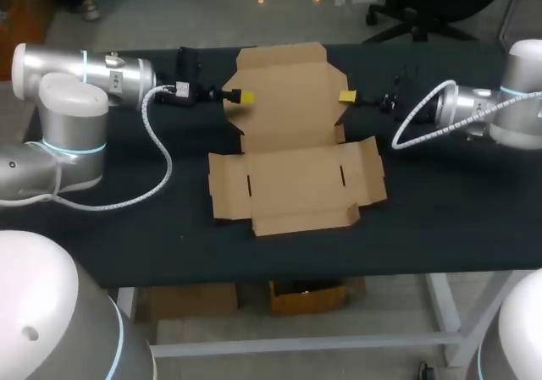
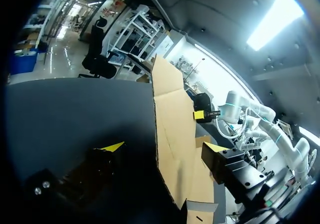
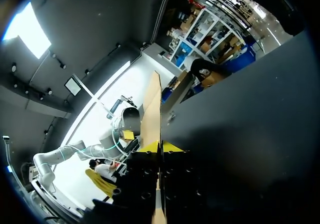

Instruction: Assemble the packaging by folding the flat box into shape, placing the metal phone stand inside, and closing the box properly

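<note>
A black table (image 1: 440,228) on white legs carries 1 cardboard box (image 1: 296,181), unfolded, near its middle. Its near flaps lie flat on the dark top, back from the front edge.

A table (image 1: 127,245) with a matte black top runs across almost the whole scene, from far left to far right. Its near edge is straight and runs parallel to the far edge. The top is a single dark, even colour, slightly lighter toward the near side. Below the near edge a pale metal frame shows. A leg (image 1: 447,308) slants down at the near right, a shorter stretch of leg is visible at the near left, and a crossbar (image 1: 296,344) runs low between them from left to right. In the left wrist view the table top (image 2: 70,109) appears as a broad dark plane. In the right wrist view the table top (image 3: 260,109) is again dark and even, with a faint sheen.
</note>
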Action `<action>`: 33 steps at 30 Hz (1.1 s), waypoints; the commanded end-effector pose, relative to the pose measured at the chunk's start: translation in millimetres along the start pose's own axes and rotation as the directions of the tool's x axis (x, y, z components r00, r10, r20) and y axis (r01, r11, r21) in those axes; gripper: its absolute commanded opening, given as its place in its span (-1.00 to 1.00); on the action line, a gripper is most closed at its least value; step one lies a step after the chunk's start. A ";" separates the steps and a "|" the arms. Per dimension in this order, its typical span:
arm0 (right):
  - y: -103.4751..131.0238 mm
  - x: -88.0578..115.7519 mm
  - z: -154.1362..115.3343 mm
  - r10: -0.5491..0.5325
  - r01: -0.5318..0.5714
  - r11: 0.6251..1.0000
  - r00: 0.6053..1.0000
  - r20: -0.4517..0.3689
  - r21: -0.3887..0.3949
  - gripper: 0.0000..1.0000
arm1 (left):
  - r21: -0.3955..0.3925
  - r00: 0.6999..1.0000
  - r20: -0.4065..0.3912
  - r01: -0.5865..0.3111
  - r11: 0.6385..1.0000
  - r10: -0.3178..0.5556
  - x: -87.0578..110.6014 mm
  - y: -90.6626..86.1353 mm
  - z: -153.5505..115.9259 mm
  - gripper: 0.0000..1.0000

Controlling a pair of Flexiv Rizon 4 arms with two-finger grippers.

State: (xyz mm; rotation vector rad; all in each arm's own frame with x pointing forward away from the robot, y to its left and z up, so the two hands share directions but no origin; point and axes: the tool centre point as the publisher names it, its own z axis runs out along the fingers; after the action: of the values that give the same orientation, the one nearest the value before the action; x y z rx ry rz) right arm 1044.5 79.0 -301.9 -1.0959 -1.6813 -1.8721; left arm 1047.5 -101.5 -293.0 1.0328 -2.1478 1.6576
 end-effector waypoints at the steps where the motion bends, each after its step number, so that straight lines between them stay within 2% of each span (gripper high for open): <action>1: 1.8 -2.0 -0.4 -0.018 0.017 1.000 1.000 -0.025 -0.010 -1.00 | -0.005 1.000 -0.027 0.000 1.000 0.000 -4.6 -1.1 1.1 1.00; 11: 7.4 -0.8 5.1 -0.062 0.062 0.998 0.997 -0.037 -0.018 -1.00 | -0.001 1.000 -0.031 -0.006 1.000 0.006 -3.4 -2.1 2.7 1.00; 24: 11.3 3.9 0.5 -0.112 0.111 0.992 0.993 -0.022 -0.058 -1.00 | 0.023 0.991 -0.122 -0.060 0.998 0.062 6.4 -10.7 27.3 1.00; 27: 12.6 2.2 0.9 -0.116 0.114 0.991 0.993 -0.028 -0.065 -1.00 | 0.037 0.988 -0.138 -0.067 0.997 0.071 7.4 -10.9 28.6 0.65; 28: 13.1 1.6 0.8 -0.117 0.115 0.991 0.993 -0.029 -0.066 -1.00 | 0.040 0.987 -0.142 -0.068 0.997 0.073 7.8 -11.0 29.2 0.45; 29: 13.6 1.4 0.8 -0.119 0.117 0.991 0.992 -0.030 -0.068 -1.00 | 0.044 0.986 -0.148 -0.070 0.997 0.076 8.1 -11.0 30.1 0.15; 30: 14.1 1.2 1.0 -0.121 0.119 0.990 0.992 -0.031 -0.070 -1.00 | 0.045 0.985 -0.153 -0.074 0.996 0.080 8.6 -11.0 31.3 -0.01; 33: 15.5 0.9 1.5 -0.126 0.124 0.990 0.991 -0.032 -0.075 -1.00 | 0.048 0.983 -0.164 -0.077 0.996 0.084 9.4 -11.3 34.4 -0.13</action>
State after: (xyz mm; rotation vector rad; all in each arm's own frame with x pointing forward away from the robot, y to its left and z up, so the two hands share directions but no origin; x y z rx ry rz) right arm 1053.5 78.0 -288.7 -1.0113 -1.7169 -2.0244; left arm 1050.6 -136.0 -286.3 0.8185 -2.0924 1.7623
